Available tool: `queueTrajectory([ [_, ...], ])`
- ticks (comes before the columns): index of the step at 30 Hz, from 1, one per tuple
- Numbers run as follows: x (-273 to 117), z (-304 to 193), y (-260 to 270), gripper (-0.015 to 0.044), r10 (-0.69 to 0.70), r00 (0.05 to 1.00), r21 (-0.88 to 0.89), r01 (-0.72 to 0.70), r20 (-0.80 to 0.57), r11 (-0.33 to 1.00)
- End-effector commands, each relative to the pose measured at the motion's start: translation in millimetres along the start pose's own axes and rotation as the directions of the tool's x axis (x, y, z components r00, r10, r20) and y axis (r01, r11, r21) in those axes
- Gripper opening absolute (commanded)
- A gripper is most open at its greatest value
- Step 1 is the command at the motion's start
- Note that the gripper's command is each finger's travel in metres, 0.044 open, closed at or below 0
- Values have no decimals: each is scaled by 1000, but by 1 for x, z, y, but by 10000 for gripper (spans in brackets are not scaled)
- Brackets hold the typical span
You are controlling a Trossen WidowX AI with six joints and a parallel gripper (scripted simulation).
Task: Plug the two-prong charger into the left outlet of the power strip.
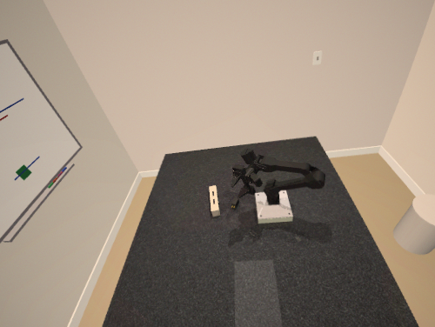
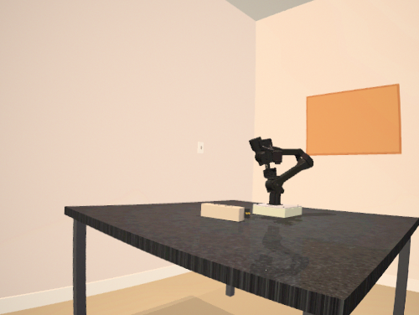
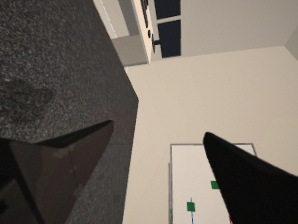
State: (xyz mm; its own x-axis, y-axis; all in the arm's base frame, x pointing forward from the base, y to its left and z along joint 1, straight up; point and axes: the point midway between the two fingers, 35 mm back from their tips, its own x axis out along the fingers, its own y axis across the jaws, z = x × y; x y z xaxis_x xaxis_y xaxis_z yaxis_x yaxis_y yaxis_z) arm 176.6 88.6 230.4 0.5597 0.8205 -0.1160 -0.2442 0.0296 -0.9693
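Wrist view shows you the claw [image 1: 238, 177] [image 2: 261, 158] [image 3: 158, 130] nearest, its dark, tapering fingers standing wide apart with nothing between them. The arm carries it above the speckled, near-black table [image 1: 187, 270] [image 2: 168, 234] [image 3: 75, 65]. Working outward from the arm's pale, boxy base [image 1: 274, 213] [image 2: 274, 210], you come to the charger [image 1: 235, 203] [image 2: 247, 212], a small dark piece with brassy prongs, lying on the table between base and power strip. It's ungripped, so picking it up looks like your next job. Close on it crooked and it could turn in your fingers, leaving the prongs askew; uneven pressure would then likely leave the shutter shut. Come down carelessly and you might nudge it against the strip. Beyond it sits the power strip [image 1: 214, 202] [image 2: 222, 212], a smooth cream block with dark openings on top. Push off-centre and that narrow block may slide or tip, if nothing fixes it down. Farthest off, you have the flat, glossy-looking whiteboard [image 1: 35, 126] [image 3: 187, 167] in its thin grey frame.
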Motion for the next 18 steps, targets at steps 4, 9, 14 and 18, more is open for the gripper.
queueTrajectory([
  [4,2,-7,2,440,22,999,49,-20,-28,999],
  [9,5,-21,6,440,73,994,145,-60,-80,988],
  [14,8,-35,12,440,132,983,240,-98,-129,966],
  [18,10,-45,18,440,185,969,312,-127,-164,941],
])
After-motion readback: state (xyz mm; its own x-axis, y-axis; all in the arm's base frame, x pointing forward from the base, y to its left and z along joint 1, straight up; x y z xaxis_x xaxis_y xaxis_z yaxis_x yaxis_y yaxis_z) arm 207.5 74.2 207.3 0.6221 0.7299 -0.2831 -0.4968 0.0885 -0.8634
